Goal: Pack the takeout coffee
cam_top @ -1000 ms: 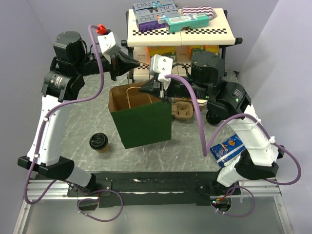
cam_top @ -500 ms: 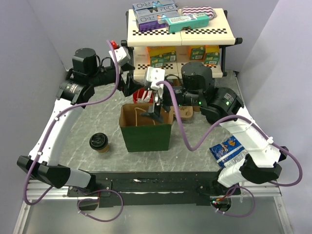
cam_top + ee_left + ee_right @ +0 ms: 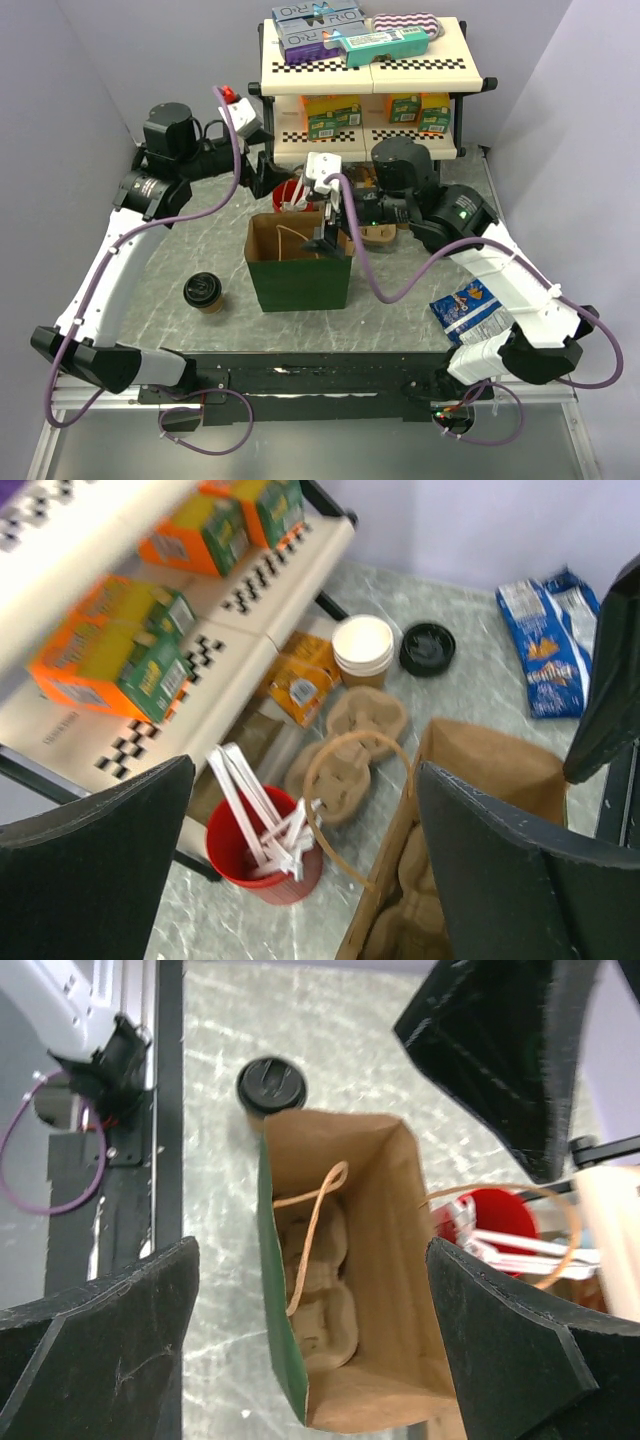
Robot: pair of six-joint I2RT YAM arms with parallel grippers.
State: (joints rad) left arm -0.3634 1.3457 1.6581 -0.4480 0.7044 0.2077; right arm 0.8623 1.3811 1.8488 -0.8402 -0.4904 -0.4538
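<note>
Takeout coffee (image 3: 203, 291) stood upright with its lid on, at the left front of the desk (image 3: 180, 240), apart from the green paper bag (image 3: 300, 280) to its right. The bag stood open with a moulded cup carrier (image 3: 322, 1305) inside. Behind it were a red cup of stirrers (image 3: 262, 845), spare carriers (image 3: 365, 715), a stack of pale cups (image 3: 363, 645) and a loose black lid (image 3: 428, 647), before the shelf (image 3: 370, 60). A blue snack packet (image 3: 468, 305) lay at right. The left end effector (image 3: 305, 770) hung spread and empty above the red cup. The right end effector (image 3: 312, 1245), also spread and empty, occupied the space over the bag mouth.
</note>
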